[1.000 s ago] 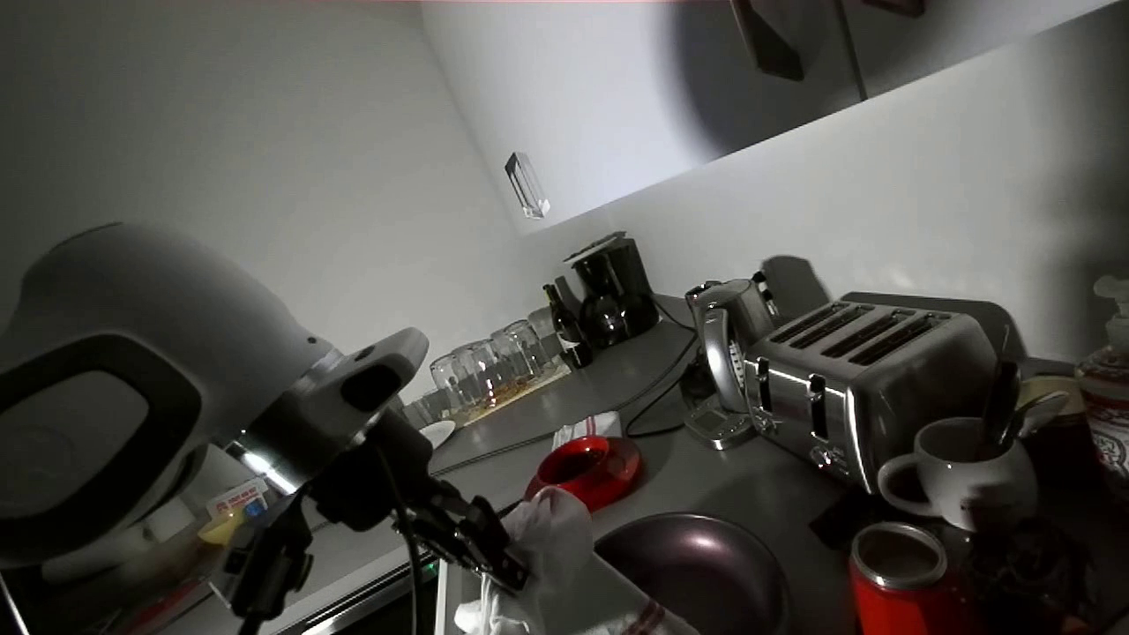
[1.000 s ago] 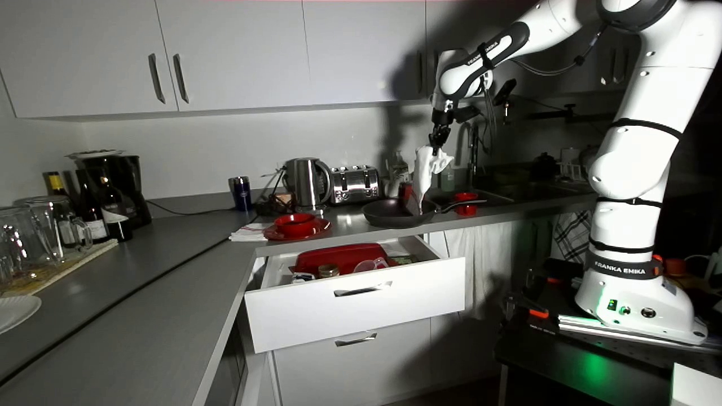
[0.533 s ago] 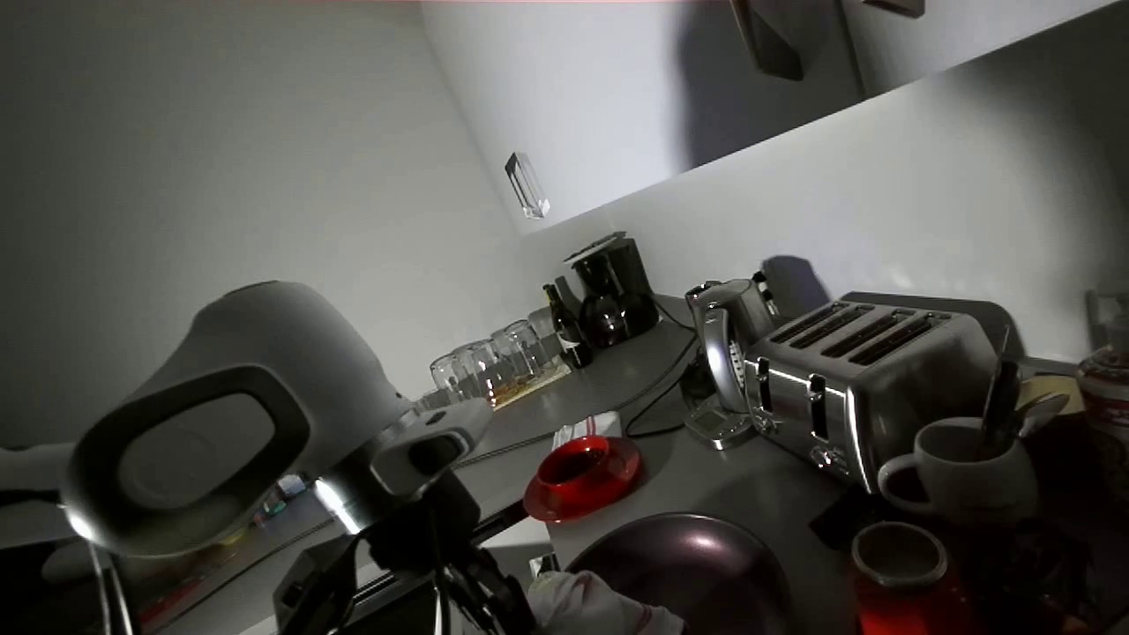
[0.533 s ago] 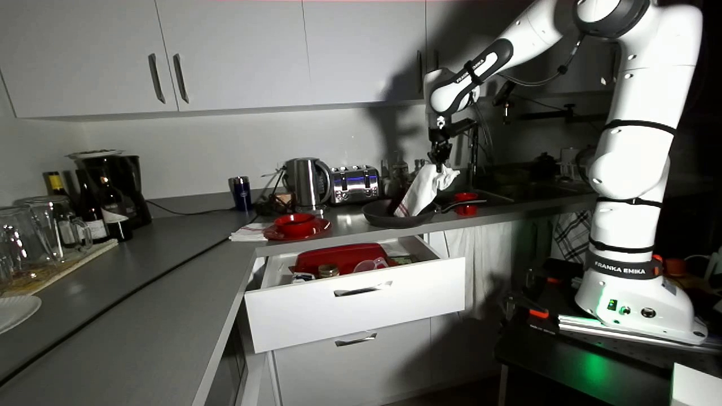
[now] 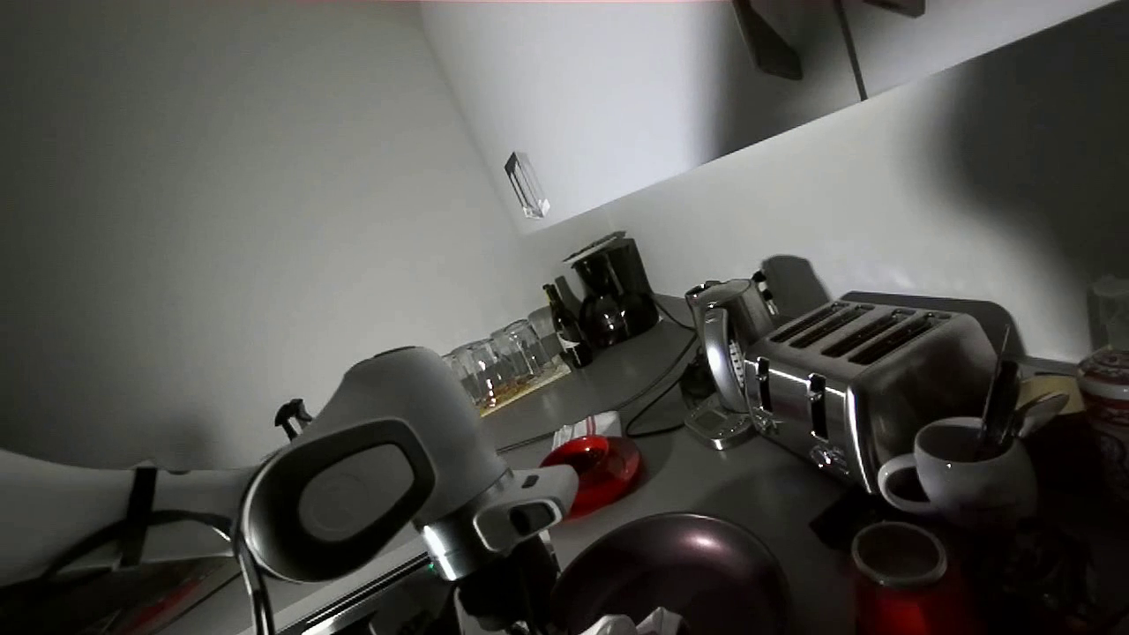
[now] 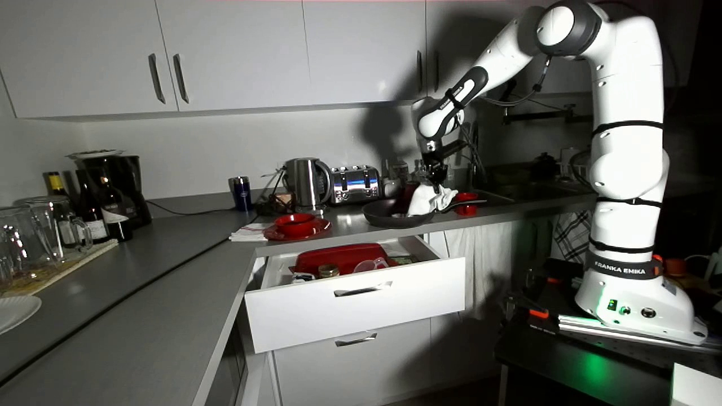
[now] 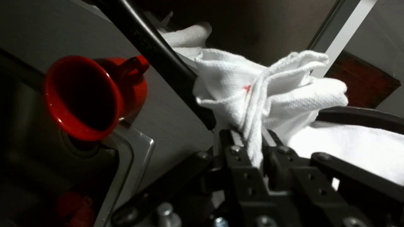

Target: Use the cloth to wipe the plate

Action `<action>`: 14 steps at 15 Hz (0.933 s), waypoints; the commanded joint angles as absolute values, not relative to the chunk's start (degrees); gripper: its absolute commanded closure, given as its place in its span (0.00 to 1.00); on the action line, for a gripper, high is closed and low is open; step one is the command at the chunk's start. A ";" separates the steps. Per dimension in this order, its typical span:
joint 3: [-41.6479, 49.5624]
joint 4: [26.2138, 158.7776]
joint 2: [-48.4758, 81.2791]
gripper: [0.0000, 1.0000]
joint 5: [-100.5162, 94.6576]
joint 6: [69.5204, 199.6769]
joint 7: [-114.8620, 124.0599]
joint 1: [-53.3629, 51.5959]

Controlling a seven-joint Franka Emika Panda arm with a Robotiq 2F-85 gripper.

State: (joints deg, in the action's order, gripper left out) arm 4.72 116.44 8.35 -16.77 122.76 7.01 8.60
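The gripper (image 7: 251, 140) has dropped lower this past second, a fold of the cloth (image 6: 426, 199) pinched tight in it. Where the cloth hung long a moment ago, I now see it bunched up, its lower part down inside the pan (image 6: 389, 220).

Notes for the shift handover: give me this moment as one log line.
gripper: shut on cloth; cloth: bunched at grip, lower part inside pan; drawer: open
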 commanded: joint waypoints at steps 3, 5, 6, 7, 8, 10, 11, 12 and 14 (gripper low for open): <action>7.94 123.20 10.82 0.92 -27.42 139.50 10.52 7.10; 9.23 124.92 11.40 0.92 -31.15 144.29 11.80 6.85; 9.71 125.20 11.13 0.92 -32.46 145.64 12.17 6.74; 10.16 125.43 10.99 0.92 -33.75 146.93 12.64 6.62; 10.51 125.65 10.89 0.92 -34.50 148.05 12.84 6.51; 10.88 126.12 10.71 0.92 -35.15 149.54 12.91 6.47; 11.06 126.26 10.63 0.92 -35.63 149.99 13.19 6.37; 11.31 126.34 10.61 0.92 -36.32 150.39 13.60 6.21; 11.50 126.60 10.54 0.92 -36.43 150.85 13.54 6.15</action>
